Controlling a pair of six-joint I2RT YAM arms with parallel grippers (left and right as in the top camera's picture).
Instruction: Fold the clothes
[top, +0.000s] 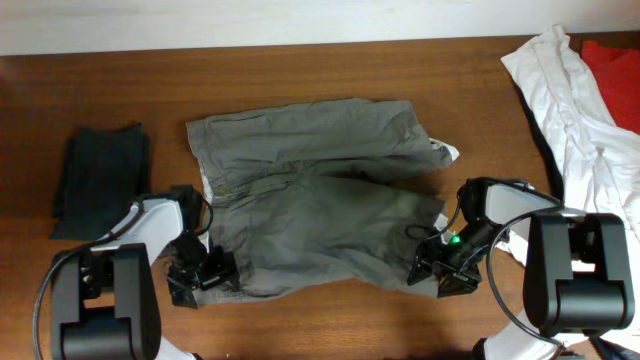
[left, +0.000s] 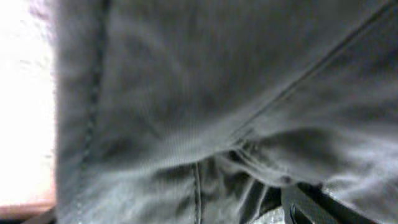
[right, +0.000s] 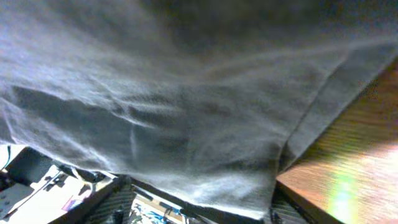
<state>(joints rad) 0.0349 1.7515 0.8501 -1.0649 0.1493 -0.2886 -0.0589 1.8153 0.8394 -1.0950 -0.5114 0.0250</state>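
Shorts (top: 320, 200) | grey-olive, flat on table (top: 300, 75) | left gripper (top: 205, 270): jaws wide at near waistband corner | right gripper (top: 438, 268) at near hem: grip cannot be told | you: seat fabric deep, then lift both corners evenly.

Both arms (top: 150, 222) are black-and-white with black cables (top: 497, 300).

Grey-olive shorts (top: 310, 215), black garment (top: 100, 180), white garment (top: 580, 110), red garment (top: 612, 58), brown wood-grain table (top: 300, 70).
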